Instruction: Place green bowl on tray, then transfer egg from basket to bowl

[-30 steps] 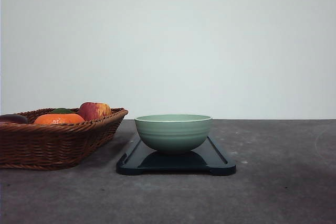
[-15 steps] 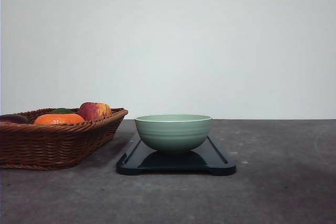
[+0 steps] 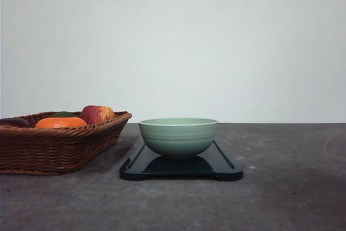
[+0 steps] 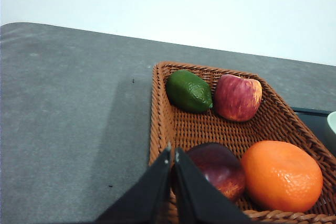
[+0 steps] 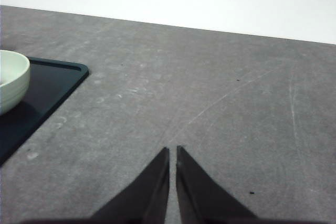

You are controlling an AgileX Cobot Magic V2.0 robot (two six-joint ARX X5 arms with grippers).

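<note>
The green bowl [image 3: 178, 136] stands upright on the black tray [image 3: 226, 167] at the table's centre; both also show in the right wrist view, bowl [image 5: 11, 85] and tray [image 5: 55, 85]. The wicker basket [image 3: 54, 149] sits to the left of the tray. The egg is hidden; the bowl's inside cannot be seen. My left gripper [image 4: 172, 151] is shut, with nothing in it, over the basket's rim [image 4: 156, 108], beside a dark red fruit [image 4: 218, 167]. My right gripper [image 5: 172, 149] is shut with nothing in it, above bare table to the right of the tray.
The basket holds a green avocado [image 4: 189, 91], a red apple [image 4: 237, 97] and an orange [image 4: 281, 176]. Grey tabletop [image 3: 292, 187] stretches to the right of the tray and in front of it. A white wall [image 3: 216, 47] runs behind the table.
</note>
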